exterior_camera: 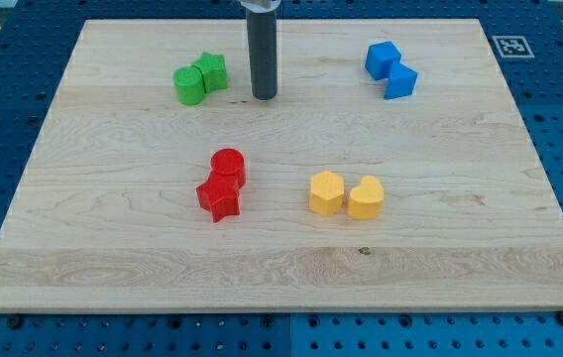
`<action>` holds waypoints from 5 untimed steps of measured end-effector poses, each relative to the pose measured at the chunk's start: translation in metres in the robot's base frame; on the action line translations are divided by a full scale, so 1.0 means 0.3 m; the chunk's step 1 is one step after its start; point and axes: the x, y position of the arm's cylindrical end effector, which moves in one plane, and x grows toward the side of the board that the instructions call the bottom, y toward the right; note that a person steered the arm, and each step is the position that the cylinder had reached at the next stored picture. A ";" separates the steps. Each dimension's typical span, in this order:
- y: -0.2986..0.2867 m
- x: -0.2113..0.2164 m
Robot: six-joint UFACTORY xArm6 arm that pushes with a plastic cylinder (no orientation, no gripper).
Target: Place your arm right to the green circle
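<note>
The green circle [190, 85] is a short green cylinder at the view's upper left of the wooden board [113, 248]. A second green block [213, 71], of angular shape, touches it on its upper right. My tip [265, 96] is the lower end of the dark rod coming down from the view's top. It stands to the view's right of both green blocks, a small gap away from the angular one and slightly lower than it.
Two blue blocks [392, 70] sit together at the upper right. A red cylinder [228, 165] and a red star [219, 198] touch near the middle. Two yellow blocks [346, 195] sit side by side right of them.
</note>
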 end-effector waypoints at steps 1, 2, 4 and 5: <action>0.000 0.016; -0.010 0.059; -0.114 0.016; -0.136 0.016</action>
